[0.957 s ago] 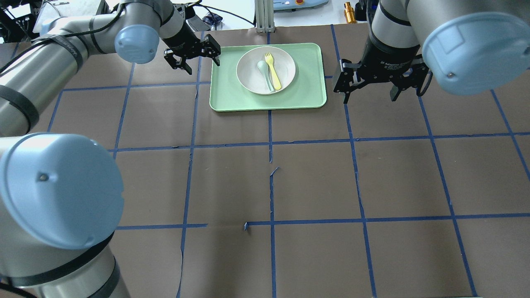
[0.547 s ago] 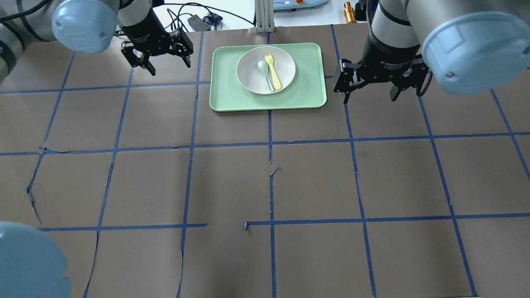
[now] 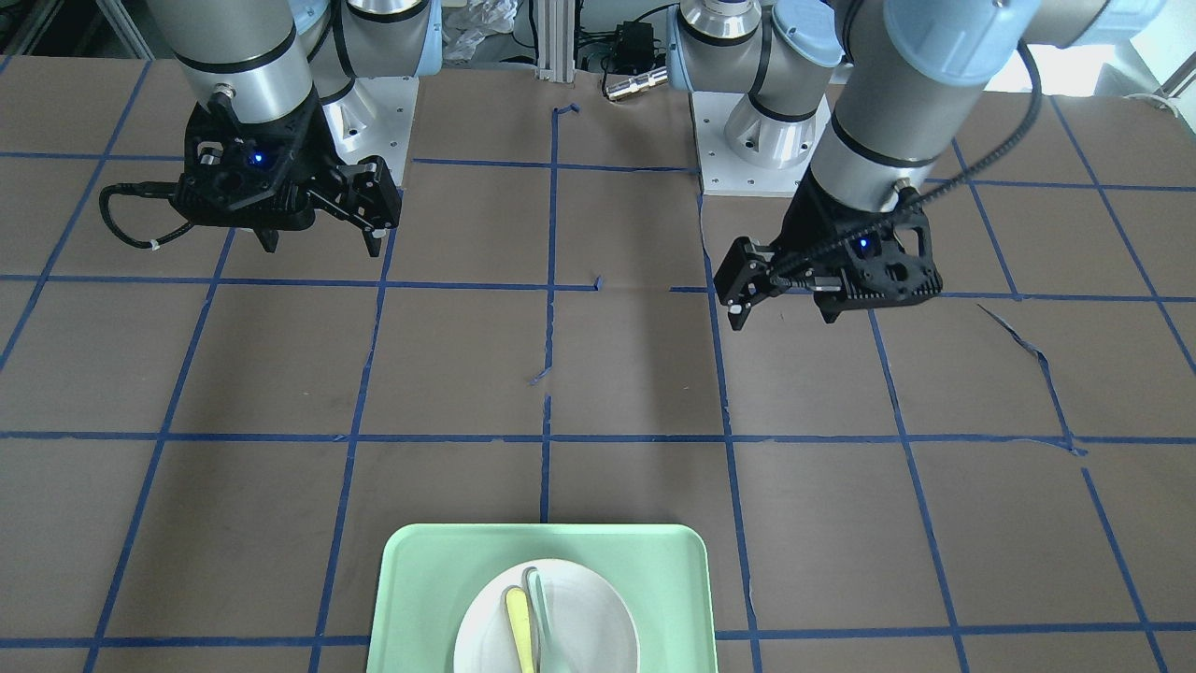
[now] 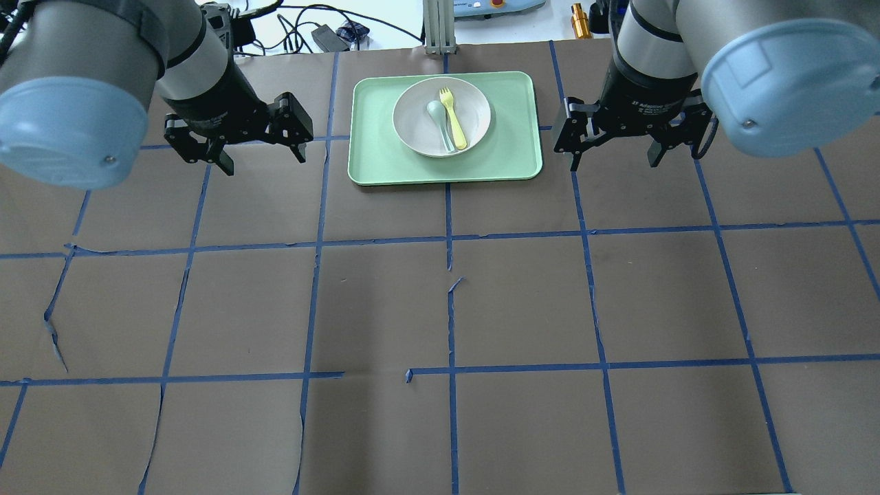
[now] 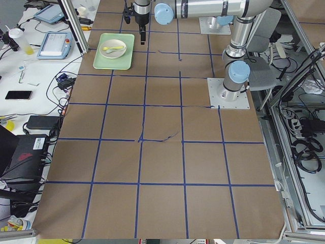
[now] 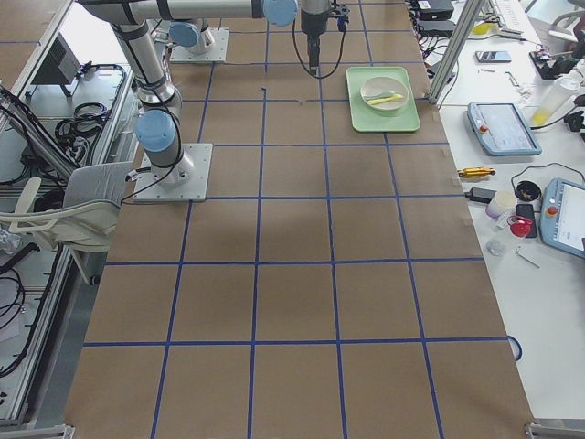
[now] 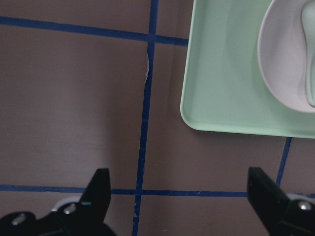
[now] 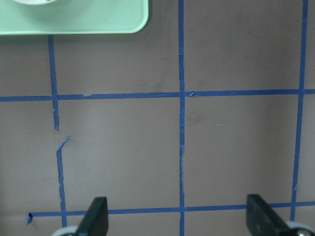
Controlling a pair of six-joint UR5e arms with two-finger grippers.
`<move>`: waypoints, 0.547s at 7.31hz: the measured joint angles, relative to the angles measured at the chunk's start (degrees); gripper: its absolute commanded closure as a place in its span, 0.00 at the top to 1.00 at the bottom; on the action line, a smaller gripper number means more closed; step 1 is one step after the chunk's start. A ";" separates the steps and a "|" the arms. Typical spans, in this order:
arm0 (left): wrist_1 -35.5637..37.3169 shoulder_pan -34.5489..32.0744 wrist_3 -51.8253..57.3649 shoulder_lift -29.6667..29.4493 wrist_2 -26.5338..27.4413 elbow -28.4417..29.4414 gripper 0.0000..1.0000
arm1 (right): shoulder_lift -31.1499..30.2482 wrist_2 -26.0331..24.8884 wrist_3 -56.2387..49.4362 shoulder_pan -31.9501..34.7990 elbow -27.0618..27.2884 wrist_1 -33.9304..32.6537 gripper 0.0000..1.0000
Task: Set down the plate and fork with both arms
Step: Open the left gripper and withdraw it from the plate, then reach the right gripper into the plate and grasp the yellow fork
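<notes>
Brown table (image 4: 440, 309) gridded with blue tape. The mint-green tray (image 4: 371, 161) sits near its far edge, with a white bench (image 4: 395, 38) and cables (image 4: 295, 15) beyond. Left end effector (image 4: 264, 162) and right end effector (image 4: 613, 163) flank the tray, both wide and empty. On the tray is the plate (image 4: 412, 130), holding the fork (image 4: 454, 120) beside a spoon (image 4: 438, 118). The right wrist's white lettering is too small to read.

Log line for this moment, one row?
left gripper open, empty | right gripper open, empty | fork, spoon on plate | plate on tray

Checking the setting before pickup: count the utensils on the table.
2: the fork and the spoon lie side by side on the plate, which sits on the tray. None appear hidden.
</notes>
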 measured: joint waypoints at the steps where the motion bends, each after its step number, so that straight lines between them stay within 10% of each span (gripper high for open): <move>1: -0.33 -0.10 -0.02 1.85 0.47 -1.58 1.00 | 0.35 -0.21 0.00 0.00 -0.23 -0.79 1.00; 4: -1.11 -0.13 0.00 2.63 0.72 -2.20 1.00 | 8.00 0.41 -1.79 0.60 -4.41 -3.60 1.00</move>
